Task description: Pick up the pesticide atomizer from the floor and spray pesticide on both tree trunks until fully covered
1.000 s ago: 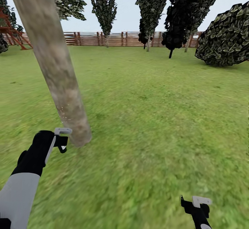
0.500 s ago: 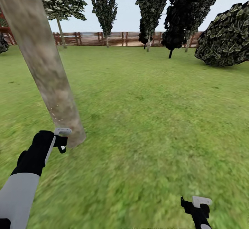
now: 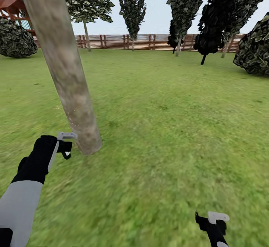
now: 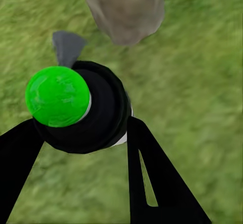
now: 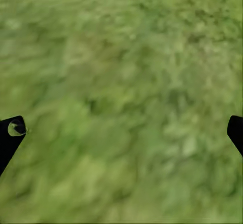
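Mottled grey-brown bark covers the thick trunk (image 3: 65, 68), a smooth cylinder that leans across the head view and meets the lawn (image 3: 168, 127) just beside the left tool (image 3: 67, 145). From the head, that tool is a black wrist with a pale bracket, level with the trunk's foot and almost touching it; what it holds is hard to make out there. The left wrist view settles it: two black fingers (image 4: 152, 178) are closed around the atomizer (image 4: 83, 107), a round black body with a glossy bright green cap facing the camera and a thin white band at its edge. A small grey nozzle sticks out from it toward the trunk's base (image 4: 124, 8), which stands close ahead of the bottle but apart from it, on blurred grass.

The right tool (image 3: 212, 222) sits low at the right of the head view, well apart from the trunk, black with a white bracket. Its wrist view shows its two dark fingertips (image 5: 11, 135) spread wide at opposite edges, with nothing but soft, mottled green lawn between them.

Farther off, the head view has a brown slatted fence (image 3: 142, 41), dark jagged trees (image 3: 132, 6) and rounded bushes (image 3: 15, 40).
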Robot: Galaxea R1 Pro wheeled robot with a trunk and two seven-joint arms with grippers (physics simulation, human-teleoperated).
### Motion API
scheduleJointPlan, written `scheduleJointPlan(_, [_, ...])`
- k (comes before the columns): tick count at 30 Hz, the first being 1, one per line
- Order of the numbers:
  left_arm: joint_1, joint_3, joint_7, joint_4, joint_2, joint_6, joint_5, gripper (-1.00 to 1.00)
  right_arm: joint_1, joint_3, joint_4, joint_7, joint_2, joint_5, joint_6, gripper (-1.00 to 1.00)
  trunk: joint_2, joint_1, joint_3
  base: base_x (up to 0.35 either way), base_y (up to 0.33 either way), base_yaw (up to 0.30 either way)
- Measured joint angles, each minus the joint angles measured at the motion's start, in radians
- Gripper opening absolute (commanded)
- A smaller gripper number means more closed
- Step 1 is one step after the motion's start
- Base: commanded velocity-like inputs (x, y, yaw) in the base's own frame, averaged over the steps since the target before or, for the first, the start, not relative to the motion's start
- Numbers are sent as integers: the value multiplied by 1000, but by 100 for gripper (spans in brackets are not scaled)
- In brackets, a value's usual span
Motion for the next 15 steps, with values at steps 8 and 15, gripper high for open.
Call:
scheduleJointPlan(8, [-45,4,0,2,-7,1,-3,-100,0,0,0,0,0,0,0,100,0,0,0,8,-1,166])
scheduleJointPlan(15, [-44,2,0,2,-8,1,-4,-100,0,0,0,0,-1,0,0,100,0,0,0,148,-149,3])
